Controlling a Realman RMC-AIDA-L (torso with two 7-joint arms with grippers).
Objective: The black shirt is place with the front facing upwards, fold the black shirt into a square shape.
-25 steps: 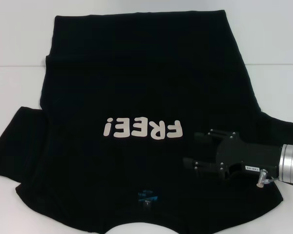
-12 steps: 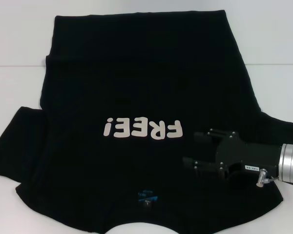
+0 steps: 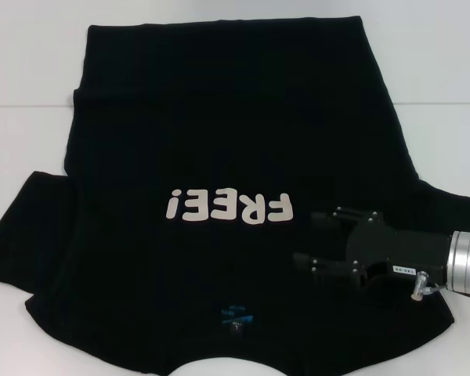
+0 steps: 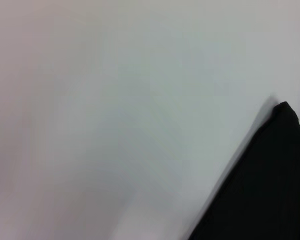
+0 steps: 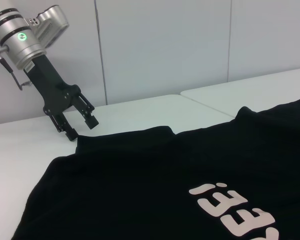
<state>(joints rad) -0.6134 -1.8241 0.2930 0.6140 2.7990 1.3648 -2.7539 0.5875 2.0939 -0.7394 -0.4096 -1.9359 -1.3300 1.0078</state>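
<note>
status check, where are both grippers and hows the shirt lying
Right gripper open, low over the black shirt beside the lettering. Left gripper open, at the sleeve edge. Shirt flat, front up, unfolded. Nothing in the way.

The left wrist view shows mostly a plain white table surface [image 4: 115,115], blurred and featureless. Black cloth, an edge of the black shirt [image 4: 262,190], fills one corner of the view and ends in a folded, blunt corner lying on the white surface. No fingers show in this view.
</note>
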